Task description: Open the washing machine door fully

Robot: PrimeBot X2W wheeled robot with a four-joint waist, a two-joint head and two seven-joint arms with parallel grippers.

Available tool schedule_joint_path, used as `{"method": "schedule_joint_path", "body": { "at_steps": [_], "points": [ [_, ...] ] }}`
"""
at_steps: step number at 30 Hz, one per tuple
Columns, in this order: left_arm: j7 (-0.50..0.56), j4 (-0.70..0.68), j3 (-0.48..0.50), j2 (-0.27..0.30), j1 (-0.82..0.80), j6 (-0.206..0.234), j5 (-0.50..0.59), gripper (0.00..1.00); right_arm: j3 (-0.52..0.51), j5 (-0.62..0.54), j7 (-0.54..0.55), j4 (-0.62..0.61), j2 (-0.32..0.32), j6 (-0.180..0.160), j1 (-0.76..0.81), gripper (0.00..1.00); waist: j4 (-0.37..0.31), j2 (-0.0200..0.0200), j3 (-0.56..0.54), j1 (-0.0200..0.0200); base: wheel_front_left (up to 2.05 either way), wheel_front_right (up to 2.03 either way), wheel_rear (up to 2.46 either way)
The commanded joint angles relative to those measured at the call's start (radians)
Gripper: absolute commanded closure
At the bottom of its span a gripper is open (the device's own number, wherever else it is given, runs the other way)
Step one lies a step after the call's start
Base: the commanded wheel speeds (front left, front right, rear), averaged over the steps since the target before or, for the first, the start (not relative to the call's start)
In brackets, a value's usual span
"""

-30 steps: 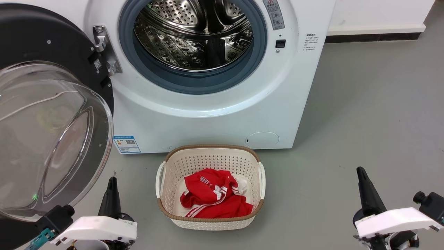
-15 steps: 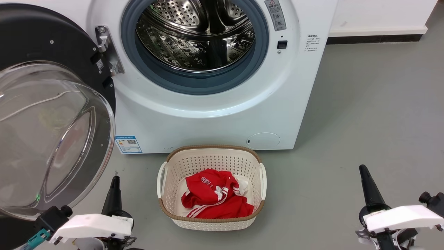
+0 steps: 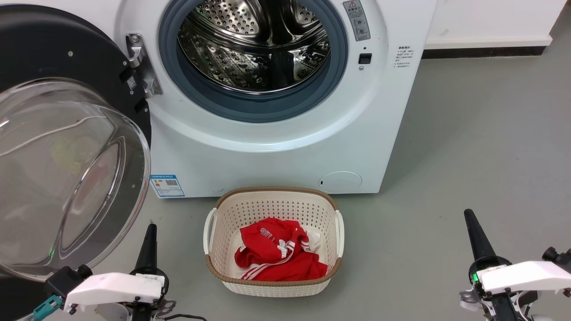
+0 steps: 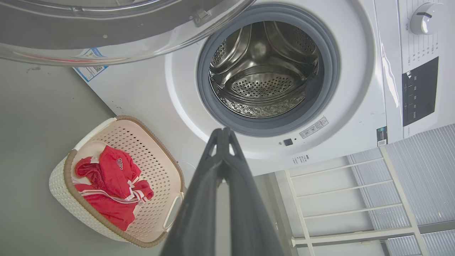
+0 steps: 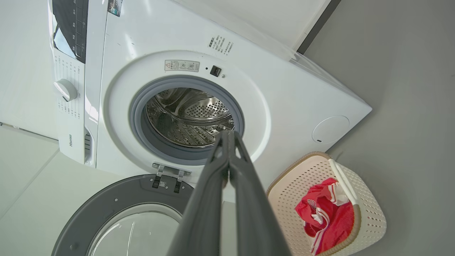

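Door (image 3: pixel 67 169) glossy black, round, bulging clear glass

Cream basket (image 3: pixel 272 290) w/ red garment (image 3: pixel 279 261) on grey floor (image 3: pixel 468 133), steel drum (image 3: pixel 254 44)

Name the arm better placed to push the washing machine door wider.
Left, probably: the left claw hangs shut just beside the washing machine door, which is swung out on that side; the right claw is past the basket.
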Motion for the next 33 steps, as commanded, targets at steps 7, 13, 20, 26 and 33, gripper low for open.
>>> {"method": "schedule_joint_path", "body": {
  "at_steps": [7, 13, 20, 26, 33],
  "points": [
    [0.023, 0.004, 0.005, 0.003, -0.030, -0.015, -0.093, 1.00, -0.010, 0.092, 0.020, 0.000, -0.005, 0.000, -0.027, 1.00, 0.003, 0.0000, -0.002, 0.0000, 0.00, 0.00, 0.00],
    [0.038, 0.012, 0.008, 0.003, -0.036, -0.023, -0.152, 1.00, -0.016, 0.148, 0.033, 0.004, -0.004, 0.000, -0.032, 1.00, 0.005, 0.0000, -0.003, 0.0000, 0.00, 0.00, 0.00],
    [0.054, 0.019, 0.011, 0.003, -0.042, -0.029, -0.218, 1.00, -0.023, 0.210, 0.047, 0.009, -0.003, 0.000, -0.035, 1.00, 0.008, 0.0000, -0.005, 0.0000, 0.00, 0.00, 0.00],
    [0.067, 0.026, 0.013, 0.003, -0.046, -0.038, -0.271, 1.00, -0.029, 0.259, 0.059, 0.012, -0.002, 0.000, -0.037, 1.00, 0.010, 0.0000, -0.007, 0.0000, 0.00, 0.00, 0.00],
    [0.082, 0.033, 0.015, 0.003, -0.050, -0.044, -0.330, 1.00, -0.035, 0.314, 0.073, 0.017, -0.001, 0.000, -0.042, 1.00, 0.013, 0.0000, -0.008, 0.0000, 0.00, 0.00, 0.00]
  ]
}}
